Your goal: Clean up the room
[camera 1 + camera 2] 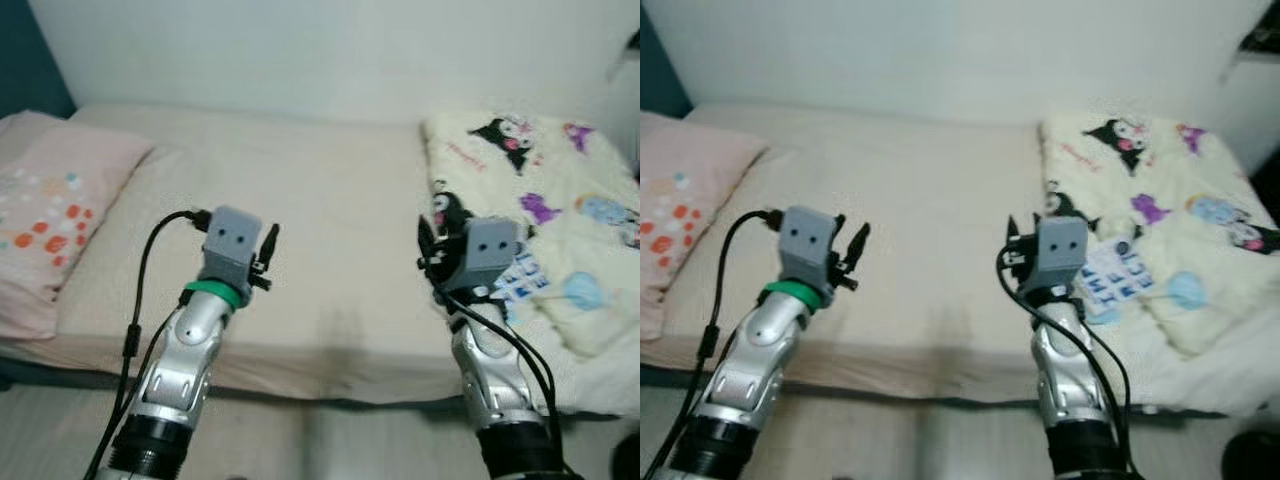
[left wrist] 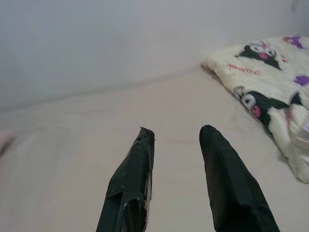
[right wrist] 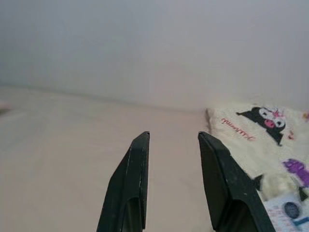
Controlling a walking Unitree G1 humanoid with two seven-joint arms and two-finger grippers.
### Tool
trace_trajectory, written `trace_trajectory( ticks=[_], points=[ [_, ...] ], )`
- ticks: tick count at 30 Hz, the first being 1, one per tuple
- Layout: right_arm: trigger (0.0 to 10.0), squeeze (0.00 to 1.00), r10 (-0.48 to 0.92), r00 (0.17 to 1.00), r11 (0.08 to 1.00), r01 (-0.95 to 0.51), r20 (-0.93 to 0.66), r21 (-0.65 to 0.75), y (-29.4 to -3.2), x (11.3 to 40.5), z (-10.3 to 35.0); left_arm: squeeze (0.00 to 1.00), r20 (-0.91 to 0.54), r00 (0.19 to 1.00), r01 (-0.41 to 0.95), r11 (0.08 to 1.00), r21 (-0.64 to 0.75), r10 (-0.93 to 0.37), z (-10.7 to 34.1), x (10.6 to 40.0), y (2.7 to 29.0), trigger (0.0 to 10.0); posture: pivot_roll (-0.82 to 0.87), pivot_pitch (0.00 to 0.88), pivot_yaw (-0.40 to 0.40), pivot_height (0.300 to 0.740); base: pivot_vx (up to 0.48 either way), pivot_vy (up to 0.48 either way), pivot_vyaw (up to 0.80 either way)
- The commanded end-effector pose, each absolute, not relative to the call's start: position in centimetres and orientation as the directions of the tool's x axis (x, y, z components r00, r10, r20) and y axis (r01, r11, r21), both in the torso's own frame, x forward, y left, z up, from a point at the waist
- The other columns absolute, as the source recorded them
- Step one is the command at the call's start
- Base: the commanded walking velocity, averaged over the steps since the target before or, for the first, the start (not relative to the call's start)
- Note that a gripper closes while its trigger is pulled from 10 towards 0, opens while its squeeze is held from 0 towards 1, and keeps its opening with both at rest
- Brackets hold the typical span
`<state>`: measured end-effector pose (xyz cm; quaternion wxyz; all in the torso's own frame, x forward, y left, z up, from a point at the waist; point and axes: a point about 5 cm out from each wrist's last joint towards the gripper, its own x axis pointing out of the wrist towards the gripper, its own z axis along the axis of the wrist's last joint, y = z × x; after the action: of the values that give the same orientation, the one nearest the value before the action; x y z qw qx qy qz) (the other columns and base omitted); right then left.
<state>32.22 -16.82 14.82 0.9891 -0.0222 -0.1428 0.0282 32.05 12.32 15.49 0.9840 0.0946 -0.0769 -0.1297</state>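
pale wall and a cream-sheeted bed (image 1: 300,200) make up the scene, with both arms raised over the near edge of the mattress. the left end effector (image 2: 176,133) hovers above bare sheet with its two black fingers spread and nothing between them; the right end effector (image 3: 173,135) is likewise spread and empty. the cartoon-print blanket (image 1: 540,200) lies folded over itself on the bed, just beside and beyond the right end effector on its outer side, and well apart from the left end effector across the open sheet. a pink pillow (image 1: 45,215) with orange and white spots rests far out to the left end effector's outer side, at the head of the bed. judging by this, the blanket is already folded fairly neatly, and neither end effector has hold of it.
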Motion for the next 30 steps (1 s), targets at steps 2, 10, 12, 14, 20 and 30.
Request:
trace_trajectory(
  ticks=[2, 10, 12, 14, 20, 30],
  points=[
    [10.0, 0.00, 0.063, 0.964, 0.998, -0.053, 0.257, -0.044, -16.64, 32.05, 14.14, 0.00, 0.111, 0.956, 0.246, 0.947, 0.207, -0.272, 15.08, 31.95, 12.36, 10.0, 0.03, 0.014, -0.002, 0.740, 0.000, -0.424, 0.00],
    [10.0, 0.00, 0.059, 0.965, 0.998, -0.051, 0.255, -0.041, -16.65, 31.93, 13.99, 0.00, 0.109, 0.954, 0.252, 0.945, 0.207, -0.279, 15.04, 31.96, 12.28, 10.0, 0.03, 0.014, 0.002, 0.740, 0.000, -0.424, 0.00],
    [10.0, 0.00, 0.059, 0.965, 0.998, -0.050, 0.255, -0.041, -16.65, 31.93, 13.98, 0.00, 0.109, 0.954, 0.253, 0.945, 0.207, -0.279, 15.04, 31.96, 12.28, 10.0, 0.03, 0.014, 0.002, 0.740, 0.000, -0.424, 0.00],
    [10.0, 0.00, 0.060, 0.965, 0.998, -0.051, 0.255, -0.041, -16.64, 31.92, 13.97, 0.00, 0.109, 0.954, 0.253, 0.945, 0.207, -0.279, 15.06, 31.96, 12.27, 10.0, 0.03, 0.014, 0.003, 0.740, 0.000, -0.424, 0.00],
    [10.0, 0.00, 0.061, 0.965, 0.998, -0.053, 0.255, -0.040, -16.53, 31.99, 13.97, 0.00, 0.109, 0.955, 0.251, 0.945, 0.209, -0.278, 15.10, 32.05, 12.32, 10.0, 0.03, 0.014, 0.004, 0.740, 0.000, -0.426, 0.00],
    [10.0, 0.00, 0.058, 0.965, 0.998, -0.050, 0.254, -0.039, -16.55, 31.97, 13.93, 0.00, 0.087, 0.961, 0.241, 0.952, 0.190, -0.261, 14.94, 32.22, 12.42, 10.0, 0.03, 0.013, 0.005, 0.740, 0.000, -0.327, 0.00]
  ],
)
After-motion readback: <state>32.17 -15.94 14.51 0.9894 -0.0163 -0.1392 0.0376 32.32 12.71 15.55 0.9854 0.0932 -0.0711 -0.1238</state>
